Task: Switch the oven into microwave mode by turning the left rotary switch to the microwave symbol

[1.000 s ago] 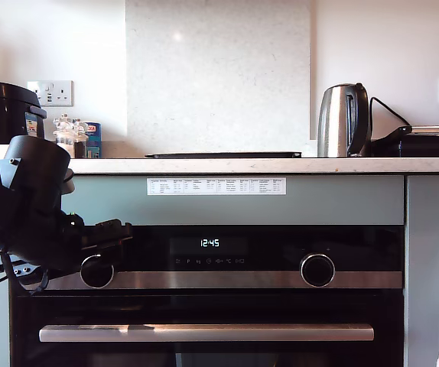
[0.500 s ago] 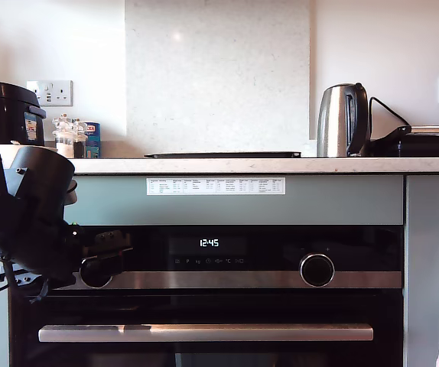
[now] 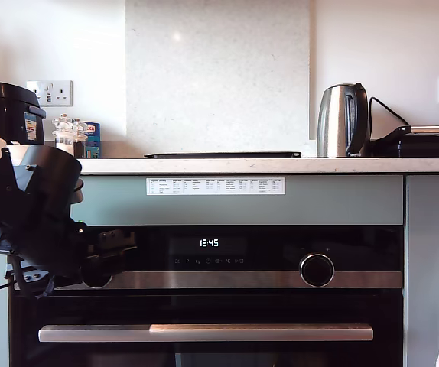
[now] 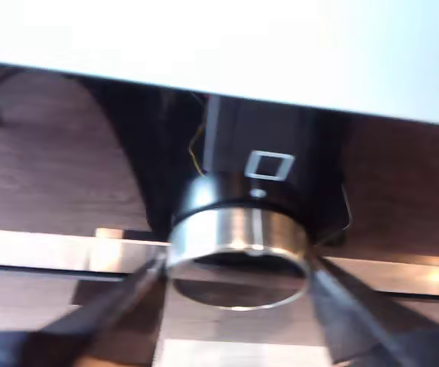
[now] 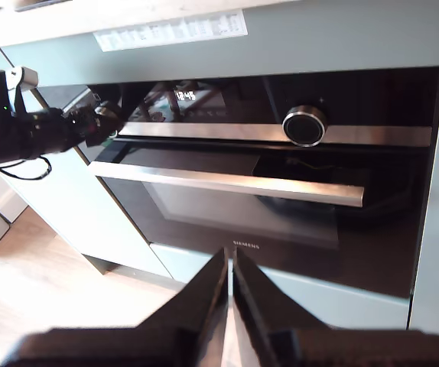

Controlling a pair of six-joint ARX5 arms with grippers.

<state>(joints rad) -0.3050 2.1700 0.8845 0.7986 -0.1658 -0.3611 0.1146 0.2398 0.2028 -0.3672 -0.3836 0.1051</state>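
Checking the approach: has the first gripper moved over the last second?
Yes. In the exterior view my first gripper has dropped slightly toward the steel strip, now hiding most of the left knob.

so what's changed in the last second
My first gripper dropped and pushed in over the left rotary switch, now mostly hidden in the exterior view; its fingers sit against both sides. The oven, its display, the other knob and the kettle stayed put.
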